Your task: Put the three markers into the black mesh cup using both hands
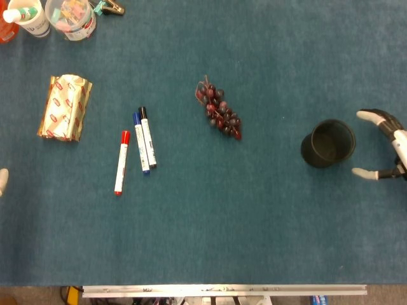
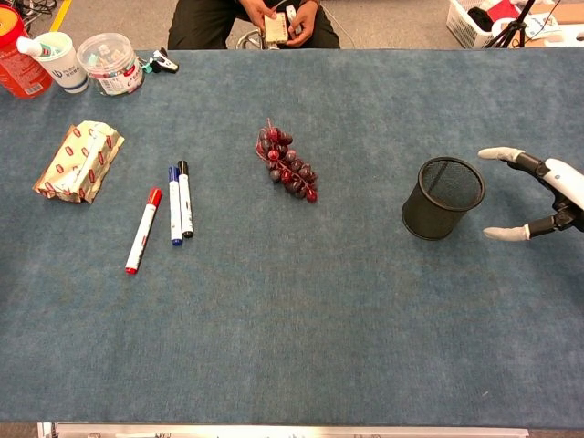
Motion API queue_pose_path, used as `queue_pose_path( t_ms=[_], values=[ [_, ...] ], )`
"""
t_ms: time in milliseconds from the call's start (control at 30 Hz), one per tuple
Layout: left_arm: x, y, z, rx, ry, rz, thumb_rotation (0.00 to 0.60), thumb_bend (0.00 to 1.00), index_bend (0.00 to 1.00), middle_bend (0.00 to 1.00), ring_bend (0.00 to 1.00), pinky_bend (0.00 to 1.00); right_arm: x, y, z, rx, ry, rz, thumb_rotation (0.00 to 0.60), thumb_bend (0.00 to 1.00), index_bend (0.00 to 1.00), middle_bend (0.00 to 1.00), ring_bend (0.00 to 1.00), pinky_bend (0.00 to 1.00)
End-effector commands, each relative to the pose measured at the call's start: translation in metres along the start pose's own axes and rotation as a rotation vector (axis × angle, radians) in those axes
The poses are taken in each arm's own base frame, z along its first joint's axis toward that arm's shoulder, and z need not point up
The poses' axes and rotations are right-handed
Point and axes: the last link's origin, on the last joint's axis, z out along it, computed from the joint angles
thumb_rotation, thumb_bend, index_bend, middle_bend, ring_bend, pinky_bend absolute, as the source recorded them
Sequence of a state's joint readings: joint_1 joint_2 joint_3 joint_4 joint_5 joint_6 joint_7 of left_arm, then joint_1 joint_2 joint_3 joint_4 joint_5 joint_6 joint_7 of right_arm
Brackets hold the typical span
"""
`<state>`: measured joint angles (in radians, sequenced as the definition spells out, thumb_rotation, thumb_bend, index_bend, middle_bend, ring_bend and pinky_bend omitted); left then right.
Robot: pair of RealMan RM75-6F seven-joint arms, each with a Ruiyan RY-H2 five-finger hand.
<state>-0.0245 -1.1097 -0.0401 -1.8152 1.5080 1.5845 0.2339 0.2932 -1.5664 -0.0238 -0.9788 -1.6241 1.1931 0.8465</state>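
Note:
Three markers lie side by side left of centre on the blue cloth: a red-capped marker, a blue-capped marker and a black-capped marker. The black mesh cup stands upright at the right, with nothing in it that I can see. My right hand hovers just right of the cup, fingers spread wide and holding nothing, a small gap from the rim. Of my left hand only one fingertip shows at the left edge of the head view.
A bunch of dark red grapes lies between the markers and the cup. A wrapped snack pack sits left of the markers. Tubs and a bottle stand at the far left corner. A person sits behind the table.

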Motion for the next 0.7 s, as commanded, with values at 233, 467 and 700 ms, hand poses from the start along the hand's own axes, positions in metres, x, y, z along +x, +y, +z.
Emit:
queue_pose_path(
  t_ms=[233, 467, 700],
  values=[
    [0.004, -0.002, 0.0, -0.001, 0.002, 0.011, 0.6, 0.26, 0.28, 0.27, 0.22, 0.1, -0.015, -0.004, 0.018, 0.019, -0.006, 0.042, 0.6, 0.0, 0.17, 0.12, 0.0, 0.0],
    [0.008, -0.001, -0.001, -0.003, 0.015, 0.015, 0.6, 0.26, 0.3, 0.27, 0.22, 0.1, -0.025, -0.011, 0.03, 0.05, -0.027, 0.028, 0.6, 0.0, 0.17, 0.12, 0.0, 0.0],
    [0.009, -0.002, -0.001, -0.002, 0.016, 0.016, 0.6, 0.26, 0.3, 0.27, 0.22, 0.1, -0.034, -0.018, 0.039, 0.07, -0.044, 0.034, 0.6, 0.0, 0.17, 0.13, 0.0, 0.0]
  ],
)
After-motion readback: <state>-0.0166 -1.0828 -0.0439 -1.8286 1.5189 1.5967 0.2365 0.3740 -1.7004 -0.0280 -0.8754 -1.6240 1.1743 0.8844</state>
